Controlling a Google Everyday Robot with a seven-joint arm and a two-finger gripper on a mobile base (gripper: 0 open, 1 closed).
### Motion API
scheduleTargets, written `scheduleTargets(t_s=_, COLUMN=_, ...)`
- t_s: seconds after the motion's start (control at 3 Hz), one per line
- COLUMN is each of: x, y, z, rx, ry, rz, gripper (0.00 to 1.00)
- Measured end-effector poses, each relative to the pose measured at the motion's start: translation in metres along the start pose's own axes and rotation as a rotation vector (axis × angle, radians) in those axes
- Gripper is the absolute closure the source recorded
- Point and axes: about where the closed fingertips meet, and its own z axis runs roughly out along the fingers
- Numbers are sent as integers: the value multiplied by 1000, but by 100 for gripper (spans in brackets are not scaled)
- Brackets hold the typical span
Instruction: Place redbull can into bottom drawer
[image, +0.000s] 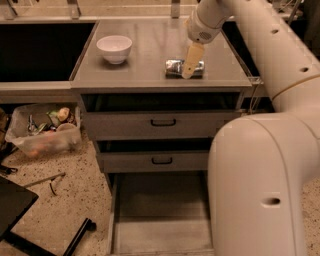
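The redbull can (175, 67) lies on its side on the grey counter top (150, 55), right of the middle. My gripper (190, 64) hangs from the white arm straight over the can's right half, its pale finger (191, 60) crossing in front of the can. The bottom drawer (161, 215) is pulled out near the floor, a long grey tray with nothing in it; my arm's large white body hides its right side.
A white bowl (114, 48) stands on the counter's left part. Two shallower grey drawers with black loop handles (163, 122) (161, 160) sit slightly open above the bottom one. A clear bin of clutter (44, 131) stands on the floor at left, with black legs (75, 239) nearby.
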Motion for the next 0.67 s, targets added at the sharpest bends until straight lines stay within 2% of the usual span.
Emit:
scheduleTargets(t_s=0.33, x=7, y=-3, z=19, rx=-31, ry=20, rz=24, gripper=0)
scheduleTargets(t_s=0.67, x=13, y=-5, z=33, rx=-43, ry=4, rz=82, gripper=0)
